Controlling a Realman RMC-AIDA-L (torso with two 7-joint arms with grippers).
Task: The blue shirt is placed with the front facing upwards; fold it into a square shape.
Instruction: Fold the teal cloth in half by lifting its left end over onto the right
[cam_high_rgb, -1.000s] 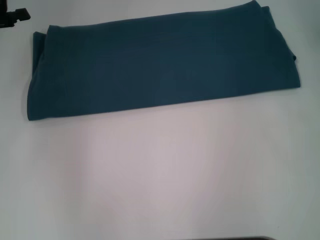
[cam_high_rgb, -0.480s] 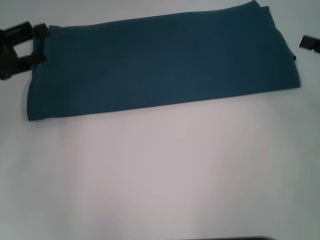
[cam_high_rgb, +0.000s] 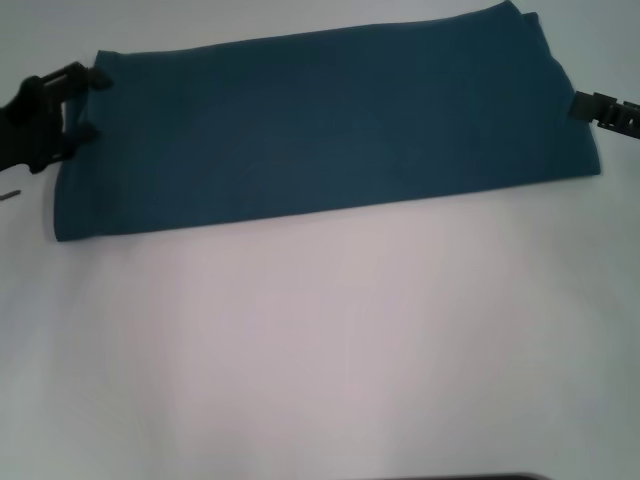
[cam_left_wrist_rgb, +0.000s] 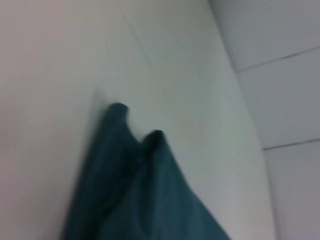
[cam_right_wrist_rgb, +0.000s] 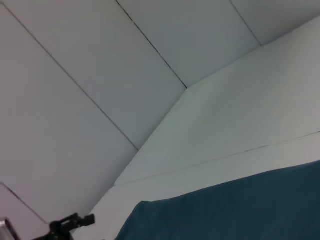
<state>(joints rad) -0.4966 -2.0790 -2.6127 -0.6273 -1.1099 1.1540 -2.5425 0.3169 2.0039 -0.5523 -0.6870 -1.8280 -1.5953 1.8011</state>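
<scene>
The blue shirt lies folded into a long band across the far half of the white table, plain side up with no print showing. My left gripper is at the band's left end, open, with both fingertips just over the cloth's edge. At the band's right end only a black part of my right gripper shows, close to the cloth's edge. The left wrist view shows a bunched corner of the shirt. In the right wrist view the shirt fills the lower part, and the left gripper sits far off.
White table top stretches bare in front of the shirt. A dark strip shows at the picture's lower edge. Pale wall panels rise behind the table.
The left gripper came in from the left and now reaches the shirt's left end. The right gripper moved in from the right edge toward the shirt's right end. The shirt has not moved.
</scene>
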